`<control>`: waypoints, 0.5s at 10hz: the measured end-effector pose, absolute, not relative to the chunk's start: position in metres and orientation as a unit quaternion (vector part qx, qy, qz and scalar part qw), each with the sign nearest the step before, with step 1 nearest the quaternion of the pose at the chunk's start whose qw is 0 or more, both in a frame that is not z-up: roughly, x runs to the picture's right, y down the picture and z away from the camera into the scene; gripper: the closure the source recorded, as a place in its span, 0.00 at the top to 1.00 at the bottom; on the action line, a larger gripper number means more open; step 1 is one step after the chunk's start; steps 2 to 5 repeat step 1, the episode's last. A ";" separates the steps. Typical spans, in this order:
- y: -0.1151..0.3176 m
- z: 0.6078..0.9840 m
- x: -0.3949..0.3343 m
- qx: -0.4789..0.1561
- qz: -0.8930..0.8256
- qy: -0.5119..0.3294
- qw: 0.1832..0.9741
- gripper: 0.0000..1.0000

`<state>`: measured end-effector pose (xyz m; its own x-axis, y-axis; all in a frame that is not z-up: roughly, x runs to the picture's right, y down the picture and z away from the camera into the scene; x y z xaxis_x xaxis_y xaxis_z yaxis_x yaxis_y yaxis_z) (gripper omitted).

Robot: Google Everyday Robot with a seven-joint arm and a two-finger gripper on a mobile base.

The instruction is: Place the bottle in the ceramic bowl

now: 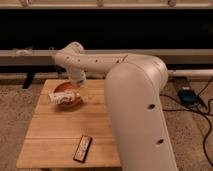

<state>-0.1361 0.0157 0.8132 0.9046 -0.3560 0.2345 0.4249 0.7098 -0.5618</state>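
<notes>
A small wooden table (55,135) stands on a speckled grey carpet (15,107). Behind it runs a long dark window (125,27) with a pale ledge (30,55). The gripper (78,86) is above the table's far side. At right, black cables (200,107) lie on the floor.
</notes>
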 end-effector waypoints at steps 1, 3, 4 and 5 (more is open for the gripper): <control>0.016 0.813 -0.136 -0.317 -0.211 -0.054 0.923 0.80; 0.016 0.813 -0.136 -0.317 -0.211 -0.054 0.923 0.80; 0.016 0.813 -0.136 -0.317 -0.211 -0.054 0.923 0.80; 0.016 0.813 -0.136 -0.317 -0.211 -0.054 0.923 0.80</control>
